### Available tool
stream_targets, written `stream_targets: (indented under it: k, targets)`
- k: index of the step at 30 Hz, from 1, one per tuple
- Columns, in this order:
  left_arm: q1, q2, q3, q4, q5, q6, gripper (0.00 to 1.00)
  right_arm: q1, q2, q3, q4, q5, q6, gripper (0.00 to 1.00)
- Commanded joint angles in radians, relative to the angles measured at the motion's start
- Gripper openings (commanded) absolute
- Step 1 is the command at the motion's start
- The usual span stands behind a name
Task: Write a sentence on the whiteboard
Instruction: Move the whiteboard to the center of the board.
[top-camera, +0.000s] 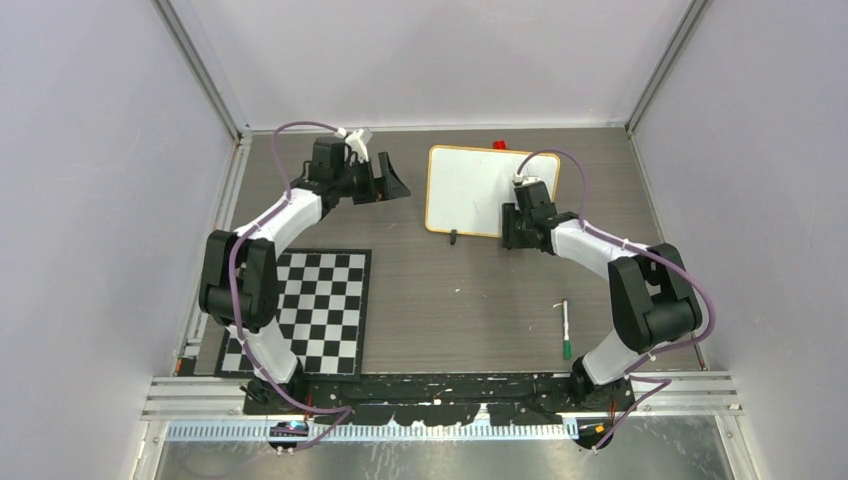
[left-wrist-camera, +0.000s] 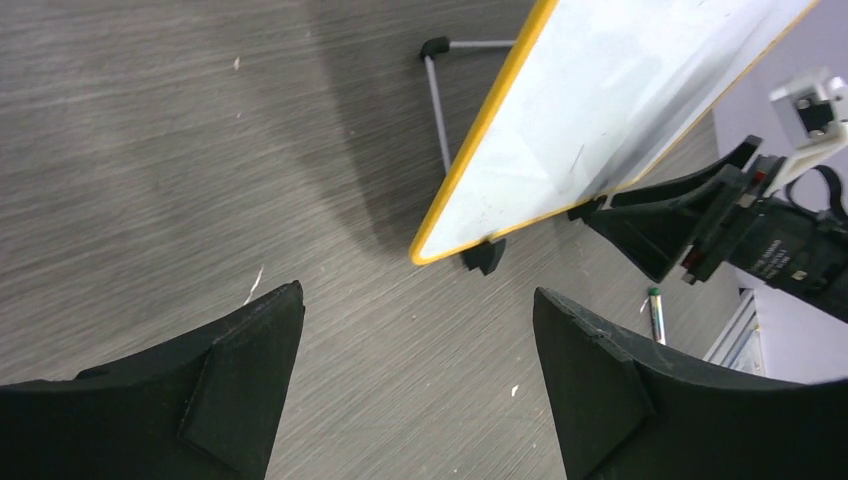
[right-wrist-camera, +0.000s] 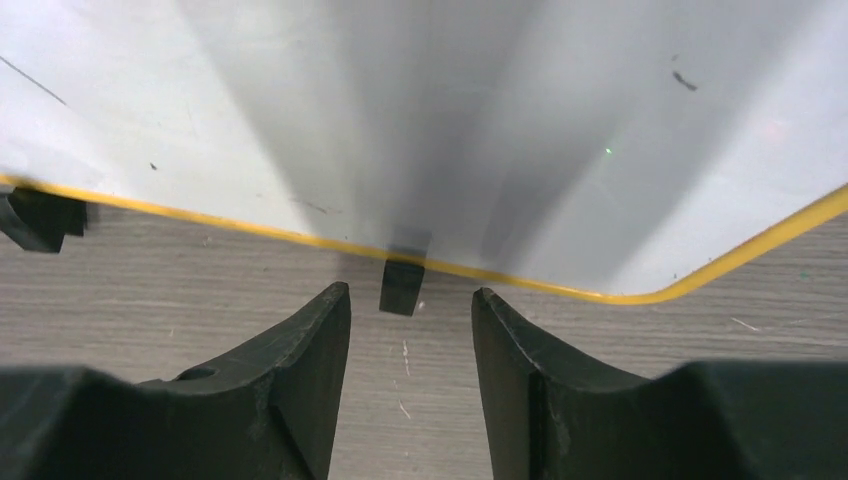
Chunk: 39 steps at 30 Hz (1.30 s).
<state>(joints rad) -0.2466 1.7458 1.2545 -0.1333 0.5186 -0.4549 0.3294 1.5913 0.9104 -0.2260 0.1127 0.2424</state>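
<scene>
The whiteboard (top-camera: 470, 185) stands tilted on its black feet at the far middle of the table, with a thin yellow frame. Its face is blank except for faint specks; no green sentence shows on it. It also shows in the left wrist view (left-wrist-camera: 600, 100) and the right wrist view (right-wrist-camera: 400, 120). My left gripper (top-camera: 395, 180) (left-wrist-camera: 418, 300) is open and empty, left of the board. My right gripper (top-camera: 518, 238) (right-wrist-camera: 410, 292) is open and empty at the board's lower right edge, with one black foot (right-wrist-camera: 402, 285) just ahead of the jaws. A green-capped marker (top-camera: 564, 328) (left-wrist-camera: 655, 312) lies on the table.
A black-and-white checkerboard mat (top-camera: 315, 310) lies at the near left. A small red object (top-camera: 499, 146) sits behind the board's top edge. Pale enclosure walls stand on the left, the far side and the right. The marker lies near the right arm's base.
</scene>
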Motion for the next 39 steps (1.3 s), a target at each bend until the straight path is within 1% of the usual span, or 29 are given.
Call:
stream_targets:
  k: [1,3,8,11,14,17,19,22,27,29,34,37,39]
  targets:
    - [0.000,0.009,0.024,0.125,0.039,-0.020,0.86,0.027,0.033,0.022,0.095,0.065,0.030,0.51]
    - [-0.001,0.024,0.037,0.129,0.045,-0.023,0.85,0.029,0.062,0.043,0.075,0.062,0.041,0.48]
    - [0.000,0.050,0.044,0.162,0.061,-0.050,0.85,0.029,0.104,0.067,0.074,0.079,0.060,0.35]
    - [0.000,0.054,0.039,0.172,0.066,-0.048,0.85,0.028,0.115,0.077,0.066,0.085,0.064,0.30]
    - [0.002,0.062,0.054,0.149,0.089,-0.013,0.84,0.029,0.107,0.073,0.065,0.080,0.063,0.18]
    - [0.009,0.087,0.098,0.085,0.162,0.026,0.84,0.029,0.098,0.078,0.044,0.072,0.044,0.01]
    - [0.018,0.099,0.104,0.079,0.209,0.028,0.83,0.030,0.089,0.079,0.033,0.053,0.031,0.00]
    - [0.025,0.084,0.068,0.107,0.235,0.033,0.82,0.028,0.069,0.067,0.013,-0.006,0.002,0.00]
    - [0.026,0.003,-0.035,0.168,0.278,0.037,0.83,0.044,0.045,0.038,-0.005,-0.093,-0.019,0.00]
    - [0.028,-0.029,-0.061,0.177,0.299,0.047,0.85,0.055,0.045,0.027,-0.002,-0.173,-0.030,0.00]
    - [0.067,-0.089,-0.111,0.160,0.409,0.074,0.86,0.094,0.058,0.027,-0.009,-0.215,-0.055,0.00]
    - [0.070,-0.124,-0.140,0.137,0.411,0.125,0.85,0.105,0.063,0.036,-0.009,-0.233,-0.073,0.00]
    - [0.070,-0.141,-0.161,0.136,0.398,0.131,0.83,0.109,0.066,0.036,-0.003,-0.254,-0.083,0.00]
